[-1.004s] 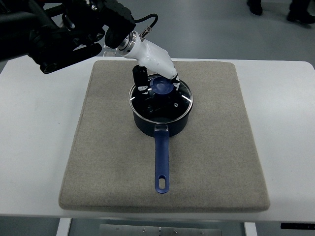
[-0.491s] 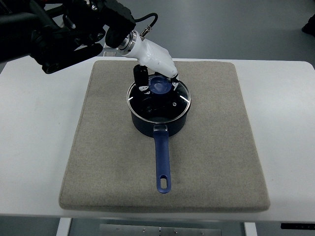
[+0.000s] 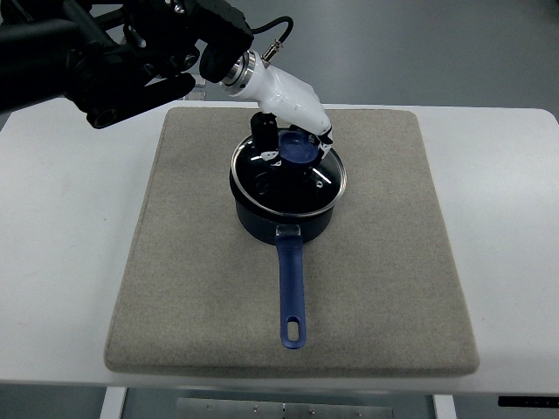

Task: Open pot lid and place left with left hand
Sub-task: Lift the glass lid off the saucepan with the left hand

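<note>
A dark blue saucepan (image 3: 262,223) with a long blue handle (image 3: 292,292) stands on the grey mat (image 3: 175,288), handle pointing toward me. Its glass lid (image 3: 325,194) with a blue knob (image 3: 300,151) sits over the pot and looks slightly tilted, raised at the back. My left hand (image 3: 293,147), white with black fingers, reaches in from the upper left. Its fingers are curled around the knob. The pot's inside is hidden under the lid and hand. The right arm is out of view.
The mat lies on a white table (image 3: 61,262). There is bare mat to the left of the pot (image 3: 188,209) and to its right. My black left arm (image 3: 113,52) crosses the table's far left corner.
My left hand has shifted up and to the right with the knob in it. The lid has moved with it and now sits a little off the pot's rim.
</note>
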Controlling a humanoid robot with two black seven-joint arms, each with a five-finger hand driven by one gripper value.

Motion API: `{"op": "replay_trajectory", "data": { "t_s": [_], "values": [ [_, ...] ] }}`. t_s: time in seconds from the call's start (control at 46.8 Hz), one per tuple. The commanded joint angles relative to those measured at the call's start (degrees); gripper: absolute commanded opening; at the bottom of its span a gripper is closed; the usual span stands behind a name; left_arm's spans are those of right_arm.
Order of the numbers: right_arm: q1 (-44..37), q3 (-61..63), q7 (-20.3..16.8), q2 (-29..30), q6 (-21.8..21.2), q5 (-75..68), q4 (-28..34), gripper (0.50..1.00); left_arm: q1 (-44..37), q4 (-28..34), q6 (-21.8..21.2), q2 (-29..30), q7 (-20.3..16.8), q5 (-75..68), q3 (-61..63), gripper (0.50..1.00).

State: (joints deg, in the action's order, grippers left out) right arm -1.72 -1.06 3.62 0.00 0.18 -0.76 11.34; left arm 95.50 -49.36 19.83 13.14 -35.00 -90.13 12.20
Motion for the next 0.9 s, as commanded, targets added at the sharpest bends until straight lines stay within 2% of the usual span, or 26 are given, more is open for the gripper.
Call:
{"op": "replay_trajectory", "data": {
  "t_s": [0.0,0.598,0.876],
  "values": [
    [0.1,0.0,0.0,0.0,0.0,0.0,0.0,0.917,0.1,0.1,0.0,0.0,0.0,0.0,-0.1,0.500],
    [0.1,0.0,0.0,0.0,0.0,0.0,0.0,0.917,0.9,0.4,0.0,1.4,0.0,0.0,-3.7,0.500],
    [0.1,0.0,0.0,0.0,0.0,0.0,0.0,0.917,1.1,1.2,-0.2,7.7,0.0,1.2,-4.0,0.500]
  ]
}}
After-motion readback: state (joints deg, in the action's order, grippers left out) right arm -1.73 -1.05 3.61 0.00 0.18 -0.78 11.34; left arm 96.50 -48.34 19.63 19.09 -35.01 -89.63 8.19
